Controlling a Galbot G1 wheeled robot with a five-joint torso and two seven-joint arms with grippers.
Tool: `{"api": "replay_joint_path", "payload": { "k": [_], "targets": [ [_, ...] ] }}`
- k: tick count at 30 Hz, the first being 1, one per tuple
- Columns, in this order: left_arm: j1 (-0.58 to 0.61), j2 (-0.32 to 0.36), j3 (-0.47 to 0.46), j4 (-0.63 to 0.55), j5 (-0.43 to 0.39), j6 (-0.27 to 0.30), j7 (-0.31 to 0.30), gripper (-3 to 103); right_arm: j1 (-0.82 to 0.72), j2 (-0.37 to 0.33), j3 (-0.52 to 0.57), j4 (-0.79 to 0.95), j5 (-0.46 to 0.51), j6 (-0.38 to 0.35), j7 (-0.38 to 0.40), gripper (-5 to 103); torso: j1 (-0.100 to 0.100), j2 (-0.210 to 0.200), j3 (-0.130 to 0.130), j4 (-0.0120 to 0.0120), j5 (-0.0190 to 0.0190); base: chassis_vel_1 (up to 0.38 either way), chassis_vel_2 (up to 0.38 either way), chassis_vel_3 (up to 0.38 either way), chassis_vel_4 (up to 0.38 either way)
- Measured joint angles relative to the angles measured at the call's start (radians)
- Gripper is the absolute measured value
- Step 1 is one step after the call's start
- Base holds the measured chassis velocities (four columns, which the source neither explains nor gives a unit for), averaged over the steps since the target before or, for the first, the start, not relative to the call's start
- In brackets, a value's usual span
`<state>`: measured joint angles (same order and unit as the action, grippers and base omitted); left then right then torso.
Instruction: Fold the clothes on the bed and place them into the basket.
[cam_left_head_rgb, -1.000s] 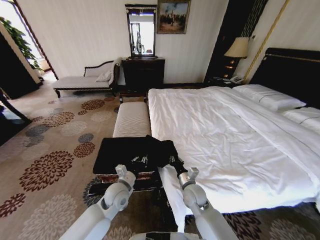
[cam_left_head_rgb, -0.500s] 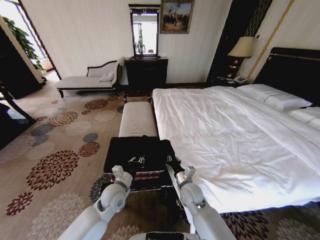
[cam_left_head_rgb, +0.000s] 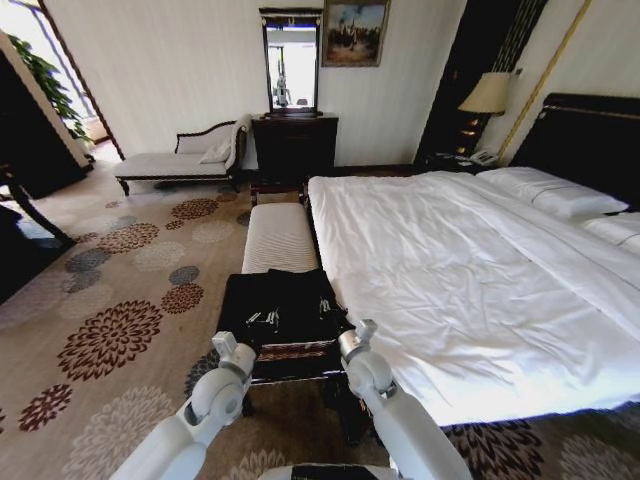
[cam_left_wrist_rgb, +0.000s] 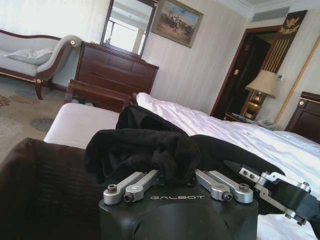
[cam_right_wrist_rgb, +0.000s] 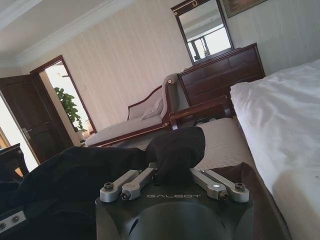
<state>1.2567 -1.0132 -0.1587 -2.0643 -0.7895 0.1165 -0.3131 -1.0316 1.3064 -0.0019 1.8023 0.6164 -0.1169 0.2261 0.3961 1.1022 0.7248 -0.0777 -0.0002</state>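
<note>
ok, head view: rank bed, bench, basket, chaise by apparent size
1. bed, largest by far.
2. chaise and white-cushioned bench: look alike; the chaise stands farther off, so unsure.
3. basket, mostly covered by the black T-shirt both grippers hold, so its extent is unclear.

You've got both arms stretched forward side by side, the left gripper (cam_left_head_rgb: 262, 319) and the right gripper (cam_left_head_rgb: 324, 308) sitting level and close together, each one pinched tight on a bunch of the black T-shirt (cam_left_head_rgb: 283, 300).
</note>
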Motion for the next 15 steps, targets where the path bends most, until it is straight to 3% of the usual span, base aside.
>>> {"api": "replay_joint_path", "payload": {
  "k": [15],
  "targets": [
    [0.034, -0.003, -0.133, 0.043, -0.024, -0.007, 0.0, 9, 0.11, 0.038, -0.103, -0.139, 0.039, 0.001, 0.007, 10, 0.0, 0.0, 0.0, 0.0, 0.0, 0.0, 0.0, 0.0, 0.0]
  ]
}}
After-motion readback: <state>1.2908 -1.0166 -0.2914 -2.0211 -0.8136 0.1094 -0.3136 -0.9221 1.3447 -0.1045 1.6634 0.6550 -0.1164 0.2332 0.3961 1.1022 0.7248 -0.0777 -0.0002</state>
